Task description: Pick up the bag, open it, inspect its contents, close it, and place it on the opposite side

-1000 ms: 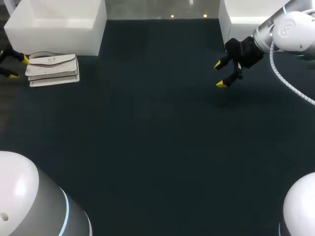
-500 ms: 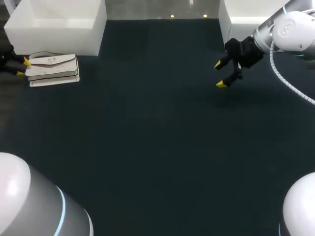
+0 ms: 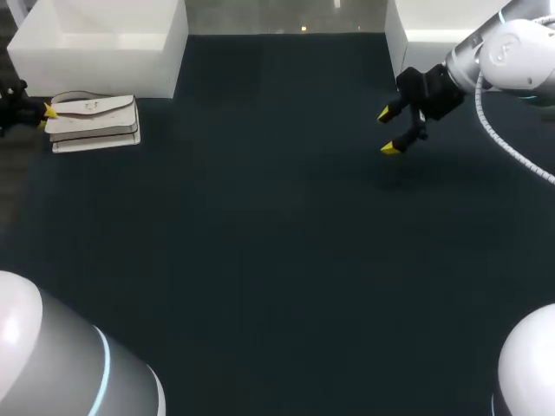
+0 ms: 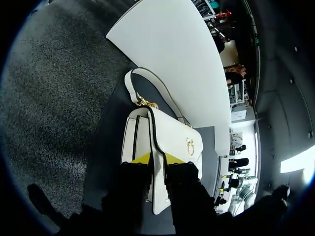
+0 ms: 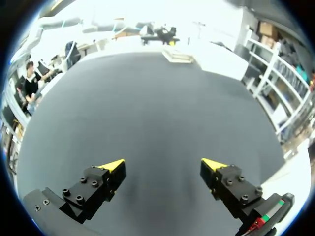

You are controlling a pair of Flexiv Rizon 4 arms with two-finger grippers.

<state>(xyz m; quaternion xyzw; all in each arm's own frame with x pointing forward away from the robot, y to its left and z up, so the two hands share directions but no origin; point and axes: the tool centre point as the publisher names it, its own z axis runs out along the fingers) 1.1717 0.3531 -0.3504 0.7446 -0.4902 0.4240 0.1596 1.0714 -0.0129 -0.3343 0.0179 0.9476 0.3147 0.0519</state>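
Bag (image 3: 94, 121), white, lies flat at the table's (image 3: 277, 260) far left beside a white bin (image 3: 104, 52), long axis left-to-right, clasp flap upward, its left end pinched in the left gripper (image 3: 45, 117), while the right gripper (image 3: 388, 132) hangs spread wide.

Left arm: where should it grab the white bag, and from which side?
Grip the bag by its thin black-trimmed edge, coming from the table's left end, where the left gripper sits. The bag lies flat with its narrow layered side facing that way. The handle lies low beside the white box, which makes it harder to get under.
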